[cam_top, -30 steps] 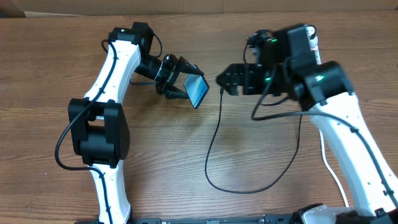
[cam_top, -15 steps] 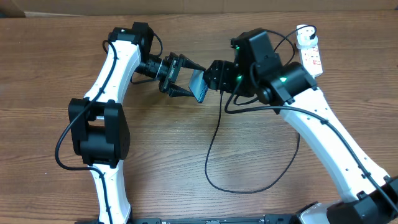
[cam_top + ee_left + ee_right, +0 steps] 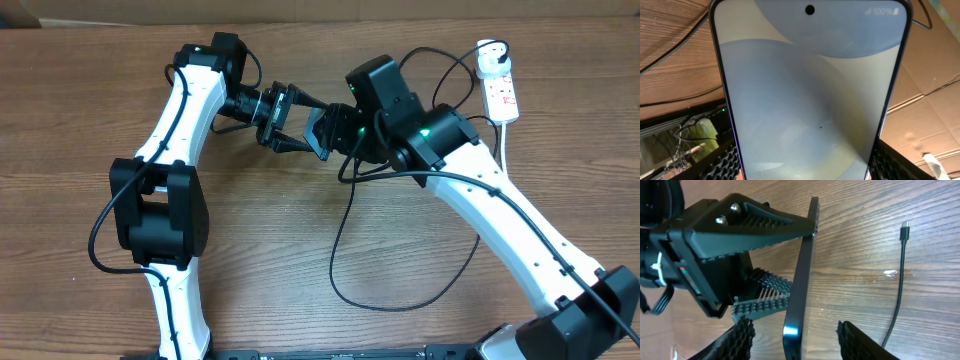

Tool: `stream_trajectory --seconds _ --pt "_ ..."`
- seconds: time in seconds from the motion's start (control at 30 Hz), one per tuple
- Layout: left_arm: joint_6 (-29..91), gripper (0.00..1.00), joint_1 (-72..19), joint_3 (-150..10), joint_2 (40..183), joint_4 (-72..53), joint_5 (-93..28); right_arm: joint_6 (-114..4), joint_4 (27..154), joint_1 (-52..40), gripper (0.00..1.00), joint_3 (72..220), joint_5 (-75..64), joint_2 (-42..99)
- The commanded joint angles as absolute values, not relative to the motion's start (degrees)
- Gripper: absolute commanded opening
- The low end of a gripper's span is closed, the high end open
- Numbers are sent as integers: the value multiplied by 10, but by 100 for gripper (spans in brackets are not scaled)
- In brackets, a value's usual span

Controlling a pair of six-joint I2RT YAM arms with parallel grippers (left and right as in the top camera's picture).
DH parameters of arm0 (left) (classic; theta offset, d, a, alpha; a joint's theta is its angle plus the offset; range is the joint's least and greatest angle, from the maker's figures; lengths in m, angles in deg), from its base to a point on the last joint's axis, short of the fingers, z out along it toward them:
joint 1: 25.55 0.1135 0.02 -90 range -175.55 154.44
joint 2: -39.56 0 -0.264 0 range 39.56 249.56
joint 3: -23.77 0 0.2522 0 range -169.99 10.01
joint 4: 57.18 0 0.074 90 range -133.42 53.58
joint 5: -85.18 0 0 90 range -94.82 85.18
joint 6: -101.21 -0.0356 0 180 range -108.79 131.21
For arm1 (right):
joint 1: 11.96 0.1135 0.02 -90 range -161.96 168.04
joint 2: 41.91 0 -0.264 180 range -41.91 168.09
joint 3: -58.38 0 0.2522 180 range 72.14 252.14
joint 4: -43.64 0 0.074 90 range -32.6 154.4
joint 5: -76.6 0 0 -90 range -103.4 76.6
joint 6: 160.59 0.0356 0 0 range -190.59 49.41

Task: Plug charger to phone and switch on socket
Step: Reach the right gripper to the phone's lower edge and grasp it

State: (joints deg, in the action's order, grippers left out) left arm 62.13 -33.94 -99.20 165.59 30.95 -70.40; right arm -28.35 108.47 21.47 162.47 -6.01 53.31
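While the left gripper [image 3: 298, 124] holds the slim black-edged smartphone with the pale blue screen [image 3: 810, 100] tilted clear of the brown wooden table [image 3: 80, 120], jaws pinching its two long edges, the right gripper [image 3: 797, 337] sits at one end of it. The right jaws are spread, one to each side of the phone's thin profile. A gap shows on both sides, so there is no contact.

Step in hand (judged): a second grip on the phone, either a handover or steadying before plugging.
- Close squarely on the front and back faces, gently, since the glass is slick.
- The left should not release until the right grip is firm.
- Leave the port end uncovered. The front-camera hole points away from the left wrist, so the port probably faces the left palm; the port itself is not visible.

Around: the long thin black charger cable [image 3: 899, 287] lies loose on the table, and its small connector tip [image 3: 904, 226] rests on the wood near the phone, held by nothing. The narrow white power strip [image 3: 502, 92] lies well apart at the far right, with its white cord [image 3: 508, 150] trailing down. Its switch position is too small to tell.

In the way: both arms crowd the phone, and the cable passes under the right arm, so it may snag.
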Motion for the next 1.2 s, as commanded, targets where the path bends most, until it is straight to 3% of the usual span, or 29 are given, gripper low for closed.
stream_trajectory --seconds 0.0,0.2,0.5,1.03,1.17 --pt "636 4 -338 -1008 1655 308 -733 -271 1077 225 53 1622 -76 551" --pt "635 4 -338 -1008 1655 308 -733 -273 1070 237 45 1622 -97 573" --pt "635 4 -338 -1008 1655 308 -732 -297 1063 247 41 1622 -151 573" --pt "636 5 -338 -1008 1655 309 -733 -319 1055 247 5 1622 -159 573" --pt "636 6 -338 -1008 1655 309 -733 -319 1052 247 4 1622 -159 572"
